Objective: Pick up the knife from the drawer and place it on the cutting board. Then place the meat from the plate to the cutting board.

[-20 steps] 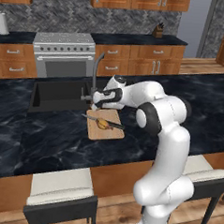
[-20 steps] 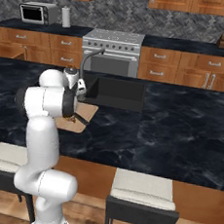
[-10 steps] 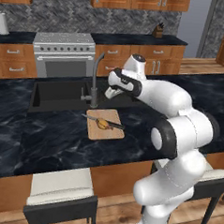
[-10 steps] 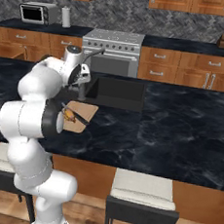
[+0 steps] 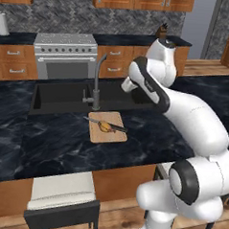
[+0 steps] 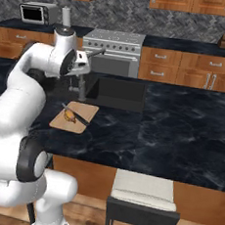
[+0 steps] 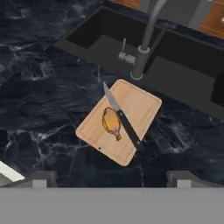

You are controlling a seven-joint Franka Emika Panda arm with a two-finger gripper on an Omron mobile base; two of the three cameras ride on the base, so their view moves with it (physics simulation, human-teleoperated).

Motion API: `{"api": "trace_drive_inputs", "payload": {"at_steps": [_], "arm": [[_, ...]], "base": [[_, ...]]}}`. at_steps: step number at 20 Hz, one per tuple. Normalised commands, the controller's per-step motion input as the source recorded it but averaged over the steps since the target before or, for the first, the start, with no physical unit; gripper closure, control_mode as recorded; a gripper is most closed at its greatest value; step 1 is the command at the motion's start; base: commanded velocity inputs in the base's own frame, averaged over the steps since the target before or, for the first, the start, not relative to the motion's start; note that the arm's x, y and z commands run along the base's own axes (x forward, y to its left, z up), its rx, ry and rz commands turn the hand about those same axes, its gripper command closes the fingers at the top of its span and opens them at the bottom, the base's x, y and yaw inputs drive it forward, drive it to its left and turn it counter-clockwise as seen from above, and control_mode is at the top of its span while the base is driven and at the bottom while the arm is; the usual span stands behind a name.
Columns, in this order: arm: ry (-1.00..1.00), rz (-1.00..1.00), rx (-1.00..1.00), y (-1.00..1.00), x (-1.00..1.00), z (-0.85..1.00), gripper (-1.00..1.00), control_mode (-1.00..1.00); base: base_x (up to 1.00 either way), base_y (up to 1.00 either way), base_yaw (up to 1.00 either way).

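The light tan cutting board point(image 5: 98, 134) point(image 6: 87, 111) point(image 7: 141, 104) lies on the dark marble counter, just in front of the faucet. Across it lies the knife point(image 5: 116, 128) point(image 6: 79, 119) point(image 7: 124, 120), grey blade toward the sink and dark handle toward the counter's front. The brown-golden meat point(image 5: 104, 127) point(image 6: 69, 115) point(image 7: 111, 122) rests on the board against the blade. My gripper point(image 7: 113, 178) point(image 5: 125, 86) hangs high above the board, open and holding nothing, and looks down on it. The drawer and the plate are out of view.
A black sink point(image 5: 64, 96) point(image 6: 119, 93) with a grey faucet point(image 5: 97, 81) point(image 7: 146, 41) sits behind the board. A steel stove point(image 5: 65, 56) stands at the back wall. Two stools point(image 5: 63, 195) point(image 6: 142, 196) stand at the counter's front.
The arm has risen from just over the board to high above the counter and drawn back toward its base. Knife and meat have stayed on the board. The jaws have stayed open.
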Motion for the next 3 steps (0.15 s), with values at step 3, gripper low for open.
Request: {"api": "trace_drive_inputs", "payload": {"at_steps": [3], "arm": [[-0.05, -0.33, 0.04, -0.46, -1.00, 0.92, -1.00, -1.00]], "base": [[0.00, 0.00, 0.00]]}}
